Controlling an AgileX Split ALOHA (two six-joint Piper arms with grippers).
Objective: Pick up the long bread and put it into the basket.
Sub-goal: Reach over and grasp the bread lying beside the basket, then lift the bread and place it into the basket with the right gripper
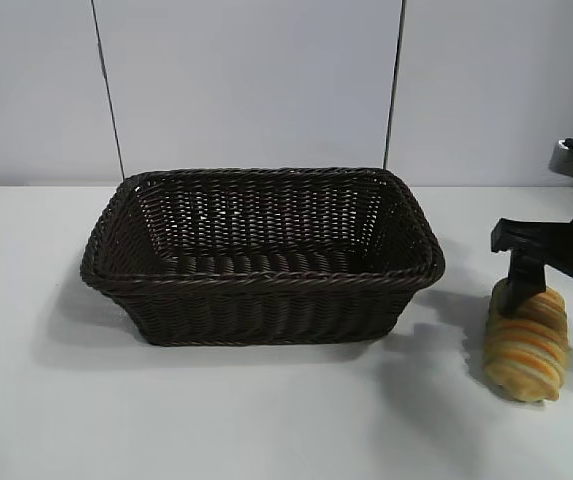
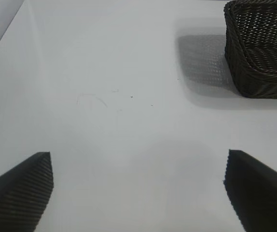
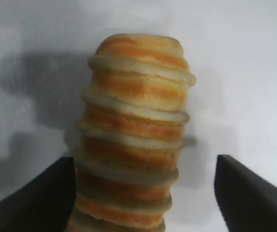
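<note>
While most of the right arm is cut off by the frame edge, its black gripper (image 1: 526, 290) shows at the far right of the white table (image 1: 266, 420), lowered over the far end of the long bread (image 1: 527, 345). Its jaws stand apart, one finger (image 3: 36, 198) on each side of the loaf, which lies on the table; whether either finger touches the crust is hard to tell. That far end of the bread is hidden behind the gripper. To the left, near but apart from the bread, sits the dark woven basket (image 1: 266, 300). Only the left gripper (image 2: 138, 191) fingertips show, in its wrist view, spread wide over bare table near one basket corner (image 2: 261, 72).
</note>
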